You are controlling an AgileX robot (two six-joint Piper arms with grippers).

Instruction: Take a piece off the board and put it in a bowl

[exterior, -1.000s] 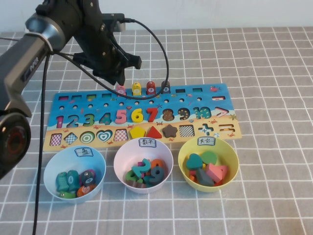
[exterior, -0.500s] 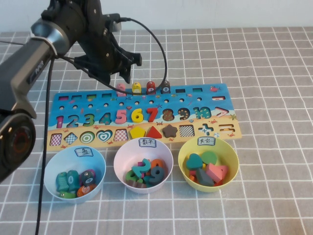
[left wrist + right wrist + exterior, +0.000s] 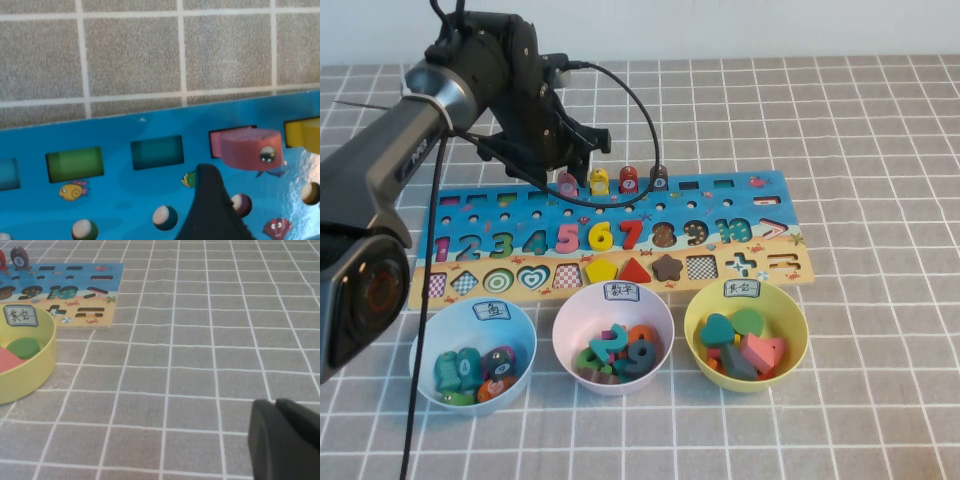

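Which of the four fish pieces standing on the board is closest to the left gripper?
The pink fish piece, at the robot's-left end of the row; the left gripper hovers open just above it.

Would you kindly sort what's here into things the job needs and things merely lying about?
Needed: small pink wooden fish piece, standing on the long blue puzzle board; pale blue plastic bowl; left hand, open above the piece.

Lying about: pinkish-white bowl; yellow bowl; right hand, parked aside.
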